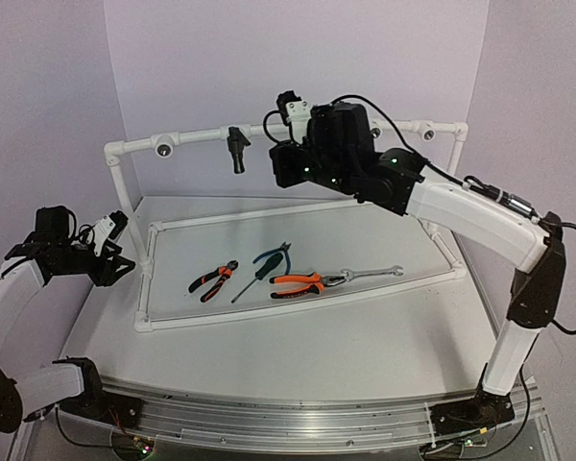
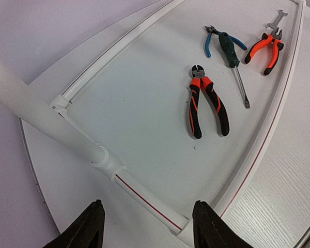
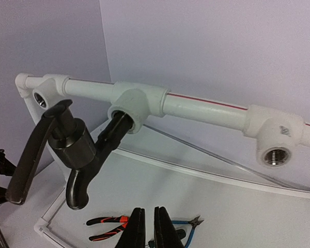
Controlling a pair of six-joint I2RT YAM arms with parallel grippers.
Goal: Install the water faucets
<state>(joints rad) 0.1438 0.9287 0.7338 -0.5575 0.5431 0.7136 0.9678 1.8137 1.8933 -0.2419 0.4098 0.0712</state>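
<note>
No text, brand or number can be read on the faucet (image 3: 72,147), the pliers (image 2: 206,101) or the pipe (image 3: 206,106). One fitting (image 3: 274,132) bears a small raised mark, too blurred to read.

Blue-handled pliers (image 3: 189,229) half behind the right gripper (image 3: 149,213), near the bottom edge

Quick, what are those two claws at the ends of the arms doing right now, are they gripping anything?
Left end effector: open, holding nothing.
Right end effector: shut, holding nothing; the black faucet sits in the white pipe fitting, apart from it.
</note>
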